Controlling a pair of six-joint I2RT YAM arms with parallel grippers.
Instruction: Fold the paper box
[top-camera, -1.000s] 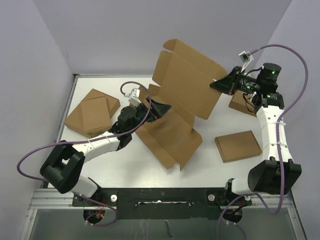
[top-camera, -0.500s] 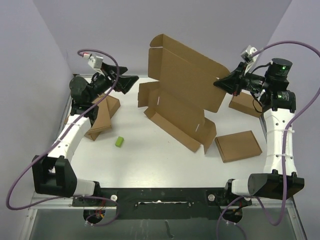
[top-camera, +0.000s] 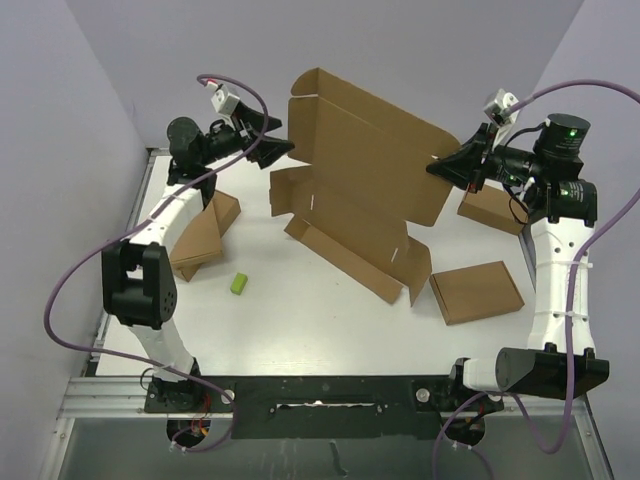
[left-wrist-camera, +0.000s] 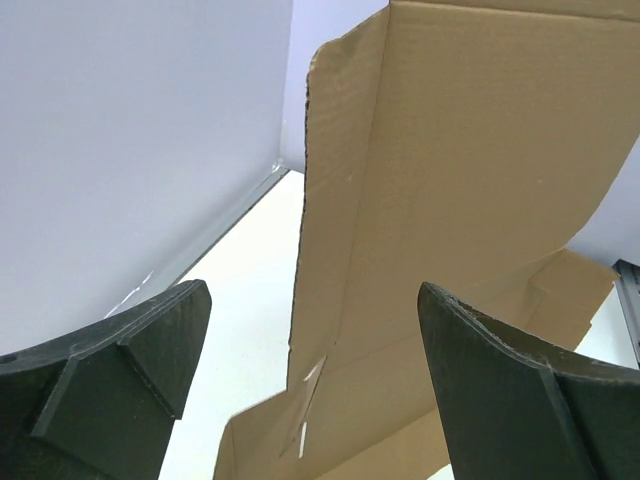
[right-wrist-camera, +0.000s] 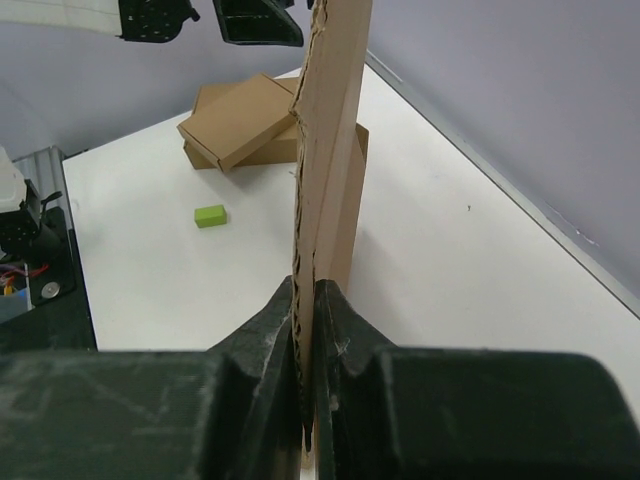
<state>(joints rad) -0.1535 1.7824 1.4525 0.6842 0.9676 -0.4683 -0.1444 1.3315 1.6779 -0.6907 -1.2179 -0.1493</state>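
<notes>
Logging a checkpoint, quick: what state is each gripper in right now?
Left gripper: open, holding nothing.
Right gripper: closed on the edge of the box.

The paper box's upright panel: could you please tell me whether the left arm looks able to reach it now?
Probably yes: the open left gripper hovers just beside the paper box's left edge, nothing between them.

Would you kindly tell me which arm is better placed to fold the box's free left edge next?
Probably the left. The left hand is open and hovers by the raised left edge of the box, fingers aimed at it. The right hand is clamped on the opposite edge, propping the panel up.
</notes>
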